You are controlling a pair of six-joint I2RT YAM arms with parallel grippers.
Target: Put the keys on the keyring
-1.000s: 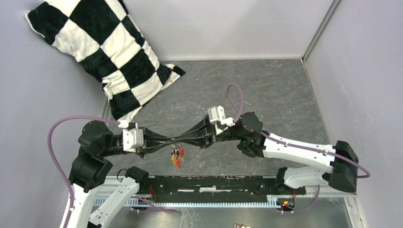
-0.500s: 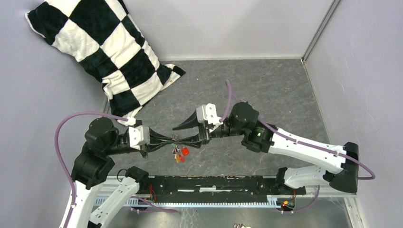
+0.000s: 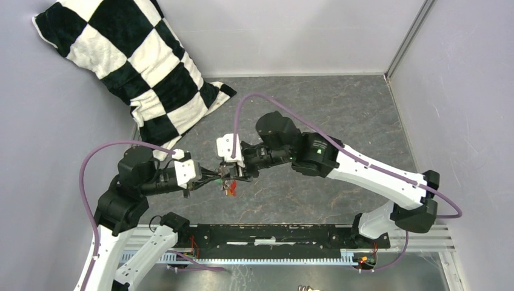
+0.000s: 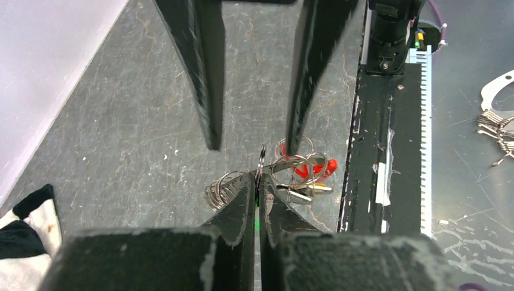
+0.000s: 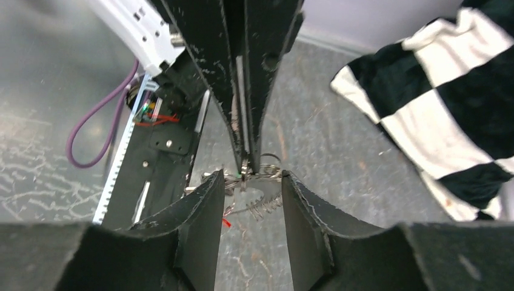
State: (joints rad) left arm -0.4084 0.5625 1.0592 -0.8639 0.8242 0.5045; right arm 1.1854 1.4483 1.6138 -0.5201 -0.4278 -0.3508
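Observation:
My left gripper (image 4: 257, 182) is shut on the keyring (image 4: 262, 159), a thin silver wire loop held above the grey floor. Its coils (image 4: 221, 189) bunch to the left of my fingertips. A red piece (image 4: 318, 168) and a yellow-headed key (image 4: 310, 188) hang from it on the right; a green piece shows to the left of the red one. My right gripper (image 5: 251, 182) is open, and its fingers (image 4: 209, 91) straddle the ring from the far side without touching it. In the top view, the left gripper (image 3: 213, 176) and right gripper (image 3: 235, 172) meet over the hanging bunch (image 3: 230, 188).
A black-and-white checked pillow (image 3: 133, 66) leans in the back left corner and shows in the right wrist view (image 5: 448, 103). A black rail (image 3: 273, 233) runs along the near edge. Loose metal pieces (image 4: 497, 124) lie beyond the rail. Grey walls close in the sides.
The right gripper let go and opened, then turned and now straddles the ring at the left fingertips. The left gripper moved slightly right, still holding the ring.

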